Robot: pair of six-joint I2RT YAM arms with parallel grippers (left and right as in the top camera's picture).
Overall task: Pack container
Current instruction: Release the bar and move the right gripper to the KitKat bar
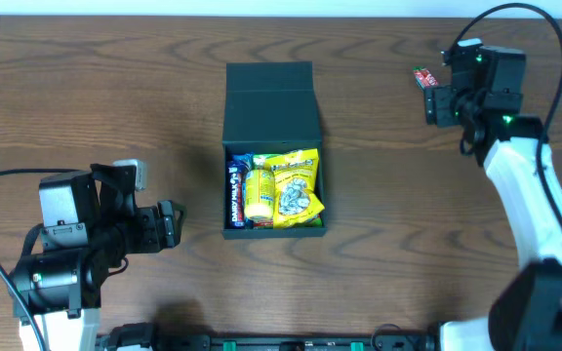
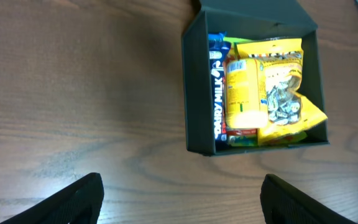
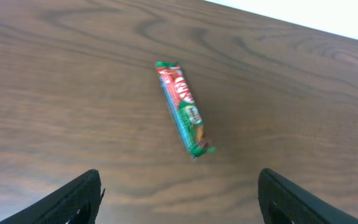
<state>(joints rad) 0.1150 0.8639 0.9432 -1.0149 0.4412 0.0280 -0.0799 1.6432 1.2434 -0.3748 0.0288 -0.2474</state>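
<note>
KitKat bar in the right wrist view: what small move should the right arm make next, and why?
Probably lower the right gripper toward the KitKat bar. The bar lies flat on the table, outside the open container. The jaws stand wide apart with nothing between them, roughly lined up across its narrow width.

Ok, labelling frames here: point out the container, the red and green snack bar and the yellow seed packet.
container [image 1: 270, 102], overhead view, open lid.
red and green snack bar [image 3: 184, 107], right wrist view, wrapper's middle.
yellow seed packet [image 2: 283, 87], left wrist view, printed front.
</note>
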